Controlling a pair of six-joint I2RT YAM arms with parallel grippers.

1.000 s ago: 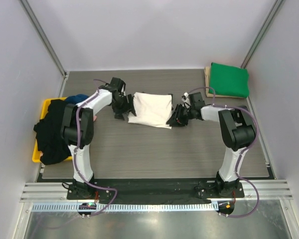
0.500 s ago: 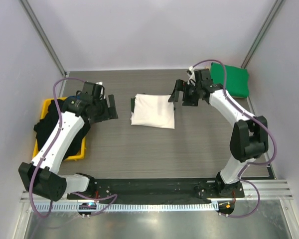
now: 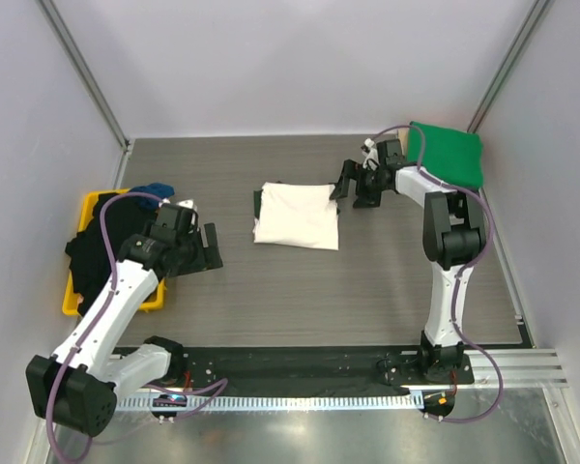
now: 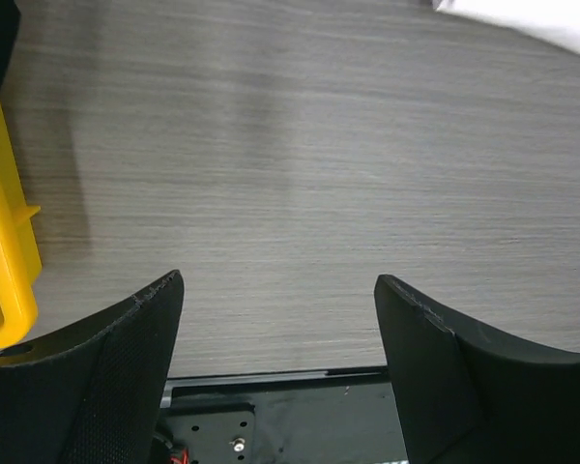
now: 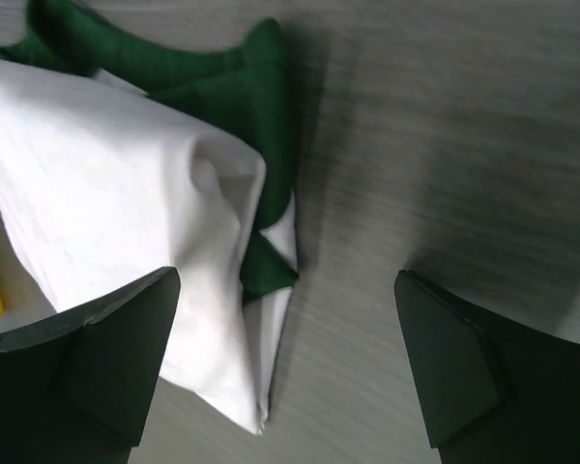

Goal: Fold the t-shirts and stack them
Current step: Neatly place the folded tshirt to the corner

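The folded cream t-shirt [image 3: 295,215] lies flat mid-table, with a dark green sleeve [image 5: 242,77] tucked at its edge. My right gripper [image 3: 353,190] hovers open at the shirt's back right corner; in the right wrist view its jaws [image 5: 285,280] straddle the cream cloth's [image 5: 106,193] corner without holding it. My left gripper [image 3: 211,249] stands open over bare table, left of and nearer than the shirt, with nothing between its jaws [image 4: 278,280]. A bright green t-shirt [image 3: 448,155] lies folded at the back right. Black [image 3: 101,256] and blue [image 3: 155,190] tees are heaped at the left.
The yellow tray [image 3: 71,302] holding the heap sits against the left wall, and its rim [image 4: 0,261] shows beside my left fingers. The table's near edge and a black rail [image 4: 290,416] lie just under the left gripper.
Both grippers have let go of the cream shirt. The left arm has pulled back towards the near left. The right gripper has opened wide and moved to the shirt's back right corner.
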